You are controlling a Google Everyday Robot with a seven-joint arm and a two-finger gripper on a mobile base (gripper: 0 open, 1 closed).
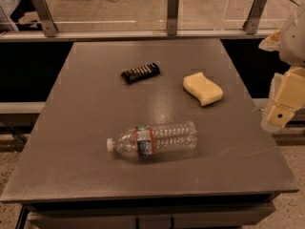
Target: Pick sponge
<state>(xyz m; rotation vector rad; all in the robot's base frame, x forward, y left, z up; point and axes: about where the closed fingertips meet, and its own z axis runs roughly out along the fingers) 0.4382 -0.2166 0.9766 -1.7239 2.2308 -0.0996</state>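
1. Table [71,151]: grey flat top filling most of the view. Dark gaps past the left and right edges, near edge fully in sight. Broad bare stretches down the left side and at the near right corner.
2. Rail [119,34]: running along the table's far edge, with three metal posts and glass between them. Post tops just inside the frame.
3. Bottle [157,140]: clear, lying on its side near the middle, white cap to the left. Well in from the near edge, with room all round.
4. Gripper [279,113]: cream and boxy, hanging off the table's right edge, about level with the gap between sponge and bottle. Arm above cut off at the right. Released or clenched: cannot tell. Touching nothing on the table.
5. Sponge [203,88]: pale yellow, wavy-sided, flat on the table right of centre. Farther back than the bottle, right of the bar, apart from both. Bare surface on every side.
6. Bar [140,72]: black, ridged, small, left of the sponge. Surface detail hard to make out.
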